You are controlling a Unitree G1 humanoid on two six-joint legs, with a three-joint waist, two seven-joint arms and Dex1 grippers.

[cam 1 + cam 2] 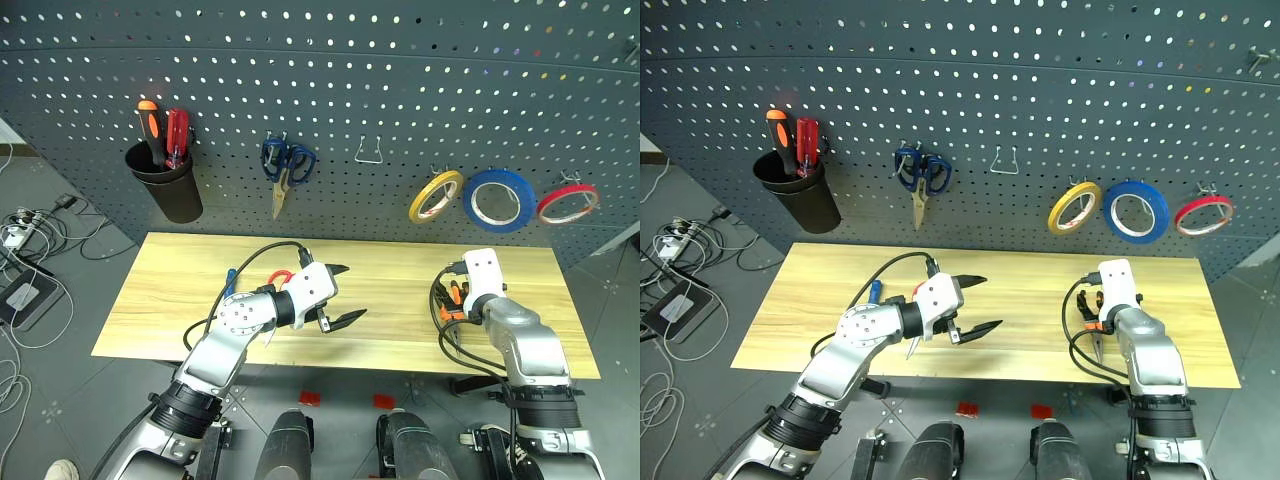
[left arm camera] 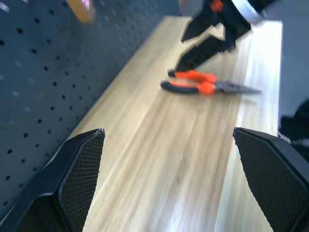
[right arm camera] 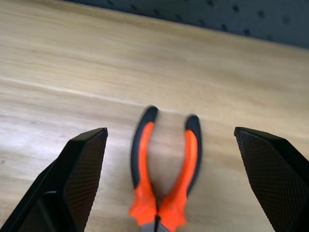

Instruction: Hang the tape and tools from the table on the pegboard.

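The yellow tape (image 1: 435, 196) hangs on a hook of the dark pegboard (image 1: 330, 90). On the wooden table (image 1: 390, 265) lie the orange-and-black pliers (image 3: 166, 174), at the right. My right gripper (image 3: 170, 130) hovers open just over their handles, one finger on each side, not touching. The left gripper (image 1: 352, 292) stands open and empty above the table's middle, pointing right toward the pliers (image 2: 203, 87). Behind my left forearm peek the red scissors (image 1: 281, 276) and the blue screwdriver (image 1: 231, 275), both mostly hidden.
A black cup (image 1: 168, 185) with orange and red screwdrivers hangs at the pegboard's left. Blue scissors (image 1: 286, 165) hang beside an empty hook (image 1: 369, 152). A blue roll (image 1: 499, 200) and a red roll (image 1: 568, 203) hang right of the yellow one.
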